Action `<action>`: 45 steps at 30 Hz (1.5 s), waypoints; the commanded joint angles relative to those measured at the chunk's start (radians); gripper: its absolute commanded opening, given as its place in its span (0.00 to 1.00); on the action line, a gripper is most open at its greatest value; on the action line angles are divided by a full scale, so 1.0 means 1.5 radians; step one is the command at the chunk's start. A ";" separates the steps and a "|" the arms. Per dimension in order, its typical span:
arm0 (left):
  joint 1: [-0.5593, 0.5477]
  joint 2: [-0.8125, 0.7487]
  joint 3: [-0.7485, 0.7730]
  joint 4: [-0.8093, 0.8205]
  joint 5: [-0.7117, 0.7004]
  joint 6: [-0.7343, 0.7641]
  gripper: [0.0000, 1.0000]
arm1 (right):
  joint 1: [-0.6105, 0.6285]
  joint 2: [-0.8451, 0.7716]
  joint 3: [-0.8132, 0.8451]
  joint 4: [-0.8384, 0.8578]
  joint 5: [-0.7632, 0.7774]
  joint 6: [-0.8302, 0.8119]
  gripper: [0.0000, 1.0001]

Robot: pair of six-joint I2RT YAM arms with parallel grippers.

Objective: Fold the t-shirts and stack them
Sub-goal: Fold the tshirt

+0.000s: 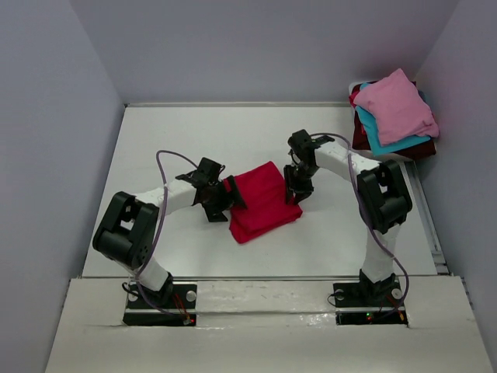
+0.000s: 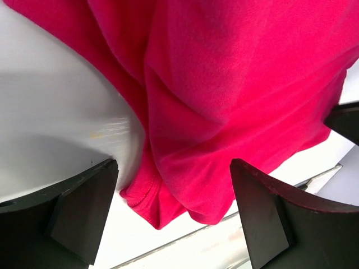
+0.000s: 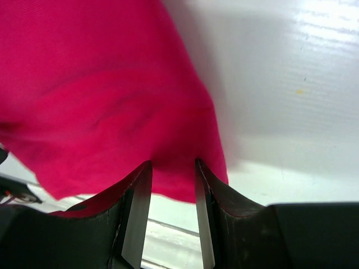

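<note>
A crimson-red t-shirt [image 1: 264, 200] lies folded into a thick bundle at the middle of the white table [image 1: 194, 132]. My right gripper [image 1: 298, 189] is at its right edge. In the right wrist view, the right gripper [image 3: 173, 163] is part open, with the edge of the red t-shirt [image 3: 101, 95] between its fingers. My left gripper [image 1: 227, 199] is at the bundle's left edge. In the left wrist view, the left gripper [image 2: 174, 163] stands wide open, and a hemmed corner of the red t-shirt [image 2: 224, 95] hangs between its fingers [image 2: 84, 207], not pinched.
At the back right is a stack of t-shirts: a light pink one [image 1: 396, 105] on top, a teal one [image 1: 380, 140] under it and a dark maroon one [image 1: 359, 132] at the bottom. Grey walls close in the table on the left, back and right.
</note>
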State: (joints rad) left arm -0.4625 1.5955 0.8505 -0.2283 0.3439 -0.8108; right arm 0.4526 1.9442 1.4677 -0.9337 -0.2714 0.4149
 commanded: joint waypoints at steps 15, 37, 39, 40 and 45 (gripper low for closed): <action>0.021 -0.029 -0.036 0.009 -0.019 -0.002 0.96 | 0.005 0.062 -0.037 0.087 -0.004 0.014 0.42; 0.039 -0.028 -0.161 0.202 0.055 -0.053 0.97 | 0.005 0.066 -0.050 0.089 -0.016 0.006 0.42; 0.046 -0.033 -0.164 0.197 0.043 -0.046 0.97 | 0.005 0.068 -0.052 0.090 -0.021 0.006 0.42; 0.047 -0.034 -0.166 0.197 0.042 -0.046 0.97 | 0.005 0.068 -0.052 0.090 -0.021 0.006 0.42; 0.065 -0.036 -0.181 0.198 0.032 -0.041 0.97 | 0.005 0.070 -0.045 0.086 -0.021 0.004 0.42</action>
State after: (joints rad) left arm -0.3901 1.5341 0.6331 0.1474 0.5003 -0.9234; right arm 0.4503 2.0163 1.4284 -0.8345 -0.3122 0.4335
